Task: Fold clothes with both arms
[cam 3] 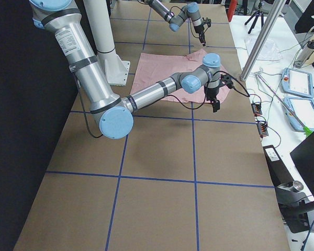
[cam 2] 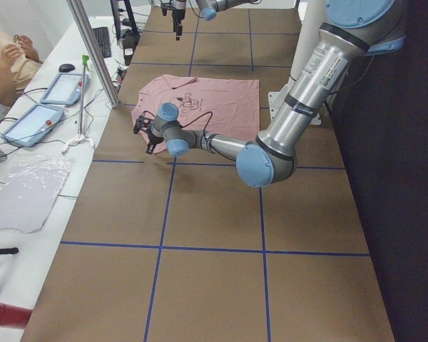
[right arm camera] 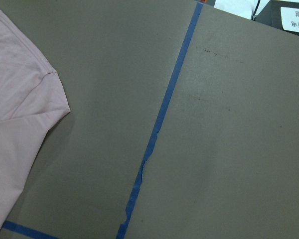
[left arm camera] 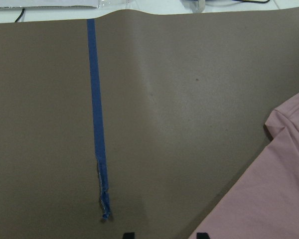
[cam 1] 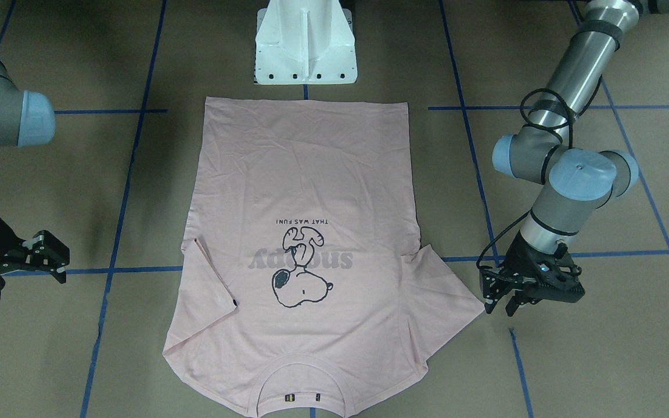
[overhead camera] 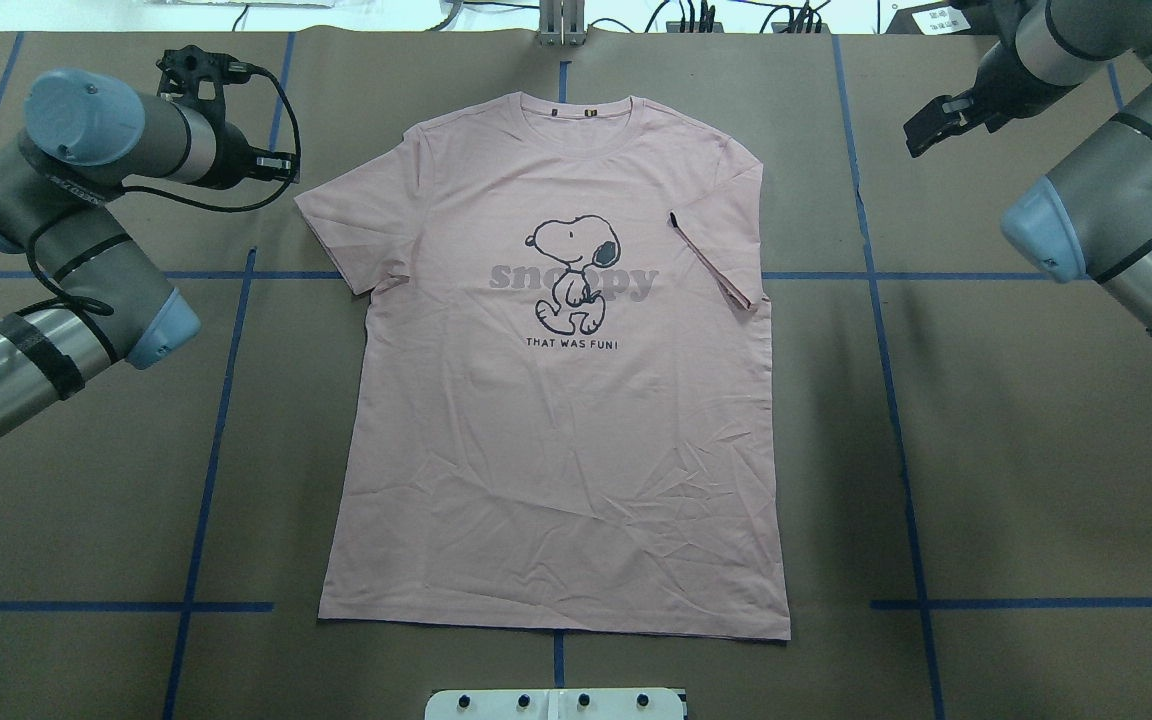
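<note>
The pale pink T-shirt (cam 1: pixel 311 174) lies flat on the table (overhead camera: pixel 1036 450), print side up, collar away from the robot. It also shows in the overhead view (overhead camera: pixel 556 450). The sleeve (overhead camera: pixel 711 260) on my right side is folded in over the body. The other sleeve (overhead camera: pixel 336 215) lies spread out. My left gripper (cam 1: pixel 500 306) is open and empty, low over the table just beside the spread sleeve's tip. Its fingertips (left arm camera: pixel 128 234) show at the bottom edge of the left wrist view, near the sleeve (left arm camera: pixel 274 194). My right gripper (cam 1: pixel 50 255) is open and empty, well clear of the folded sleeve side.
The white pedestal (cam 1: pixel 305 40) stands at the shirt's hem end. Blue tape lines (overhead camera: pixel 226 400) cross the brown table cover. Tablets and cables (cam 2: pixel 43 107) lie on the white bench beyond the table's far edge, with an operator (cam 2: pixel 7 60) there.
</note>
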